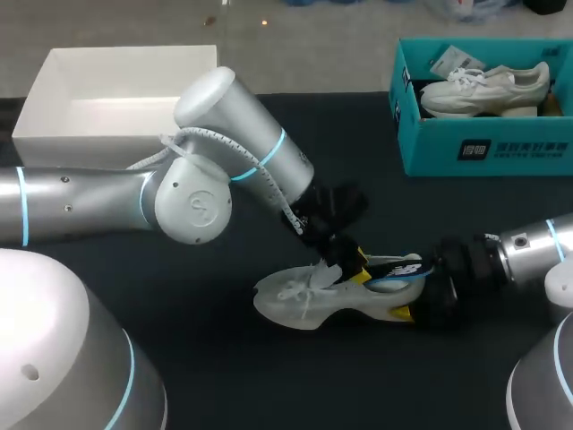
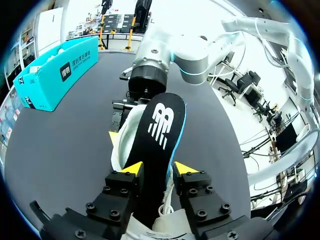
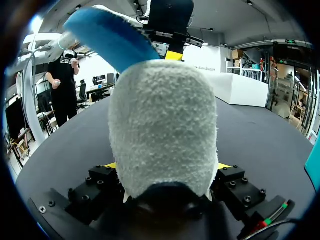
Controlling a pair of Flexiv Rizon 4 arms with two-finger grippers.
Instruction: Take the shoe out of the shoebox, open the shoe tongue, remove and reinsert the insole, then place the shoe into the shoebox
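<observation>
Black table [image 1: 224,358], white box [image 1: 81,148], teal shoebox [image 1: 430,152]

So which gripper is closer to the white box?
Left. The left gripper pinches the insole at the shoe's middle, on the side towards the white box; the right gripper holds the shoe's heel, farther from it.

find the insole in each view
Head: insole sticking out of the shoe, mid-table.
Left wrist: in the left gripper, over the shoe.
Right wrist: its blue underside, beyond the shoe.
Shared landmark: the shoe.
</observation>
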